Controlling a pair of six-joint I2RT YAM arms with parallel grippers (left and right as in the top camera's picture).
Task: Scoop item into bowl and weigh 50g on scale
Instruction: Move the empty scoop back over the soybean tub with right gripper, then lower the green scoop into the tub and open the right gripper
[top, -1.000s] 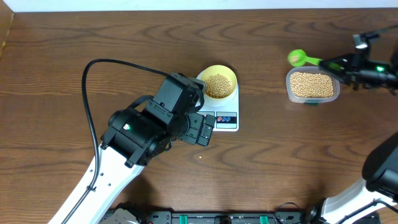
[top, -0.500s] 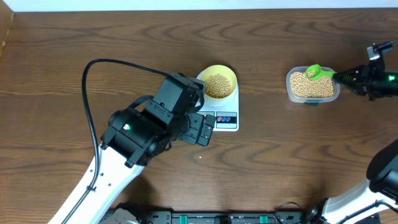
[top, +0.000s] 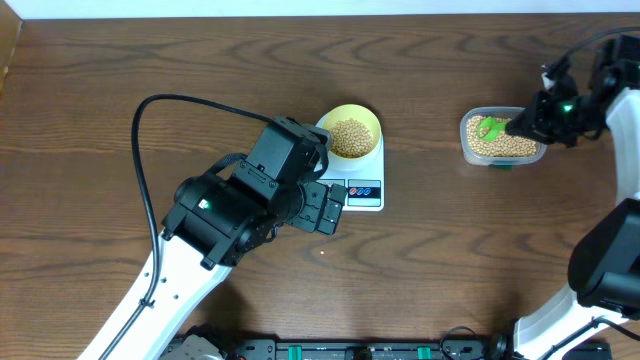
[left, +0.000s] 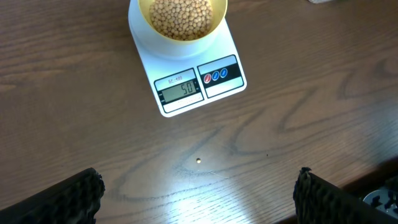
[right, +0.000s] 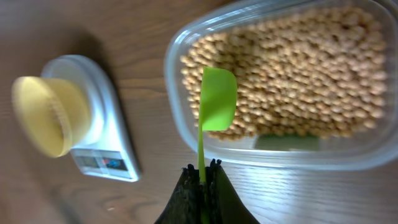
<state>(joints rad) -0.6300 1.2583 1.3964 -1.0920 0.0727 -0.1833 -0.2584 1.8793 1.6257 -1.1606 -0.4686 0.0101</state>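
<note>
Right wrist: right claw (right: 202, 177) grasps the green scoop (right: 217, 99), handle pointing ahead, cup over the tub (right: 273, 155) of beans (right: 298, 68); the bowl (right: 37, 115) on the scale (right: 109, 130) lies well left. Left claw (left: 199, 196) gapes.

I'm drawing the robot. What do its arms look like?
The left arm and right arm are white below, black further out, each with a green light. A black cable loops off the left one. The left gripper and right gripper have black fingers.
</note>
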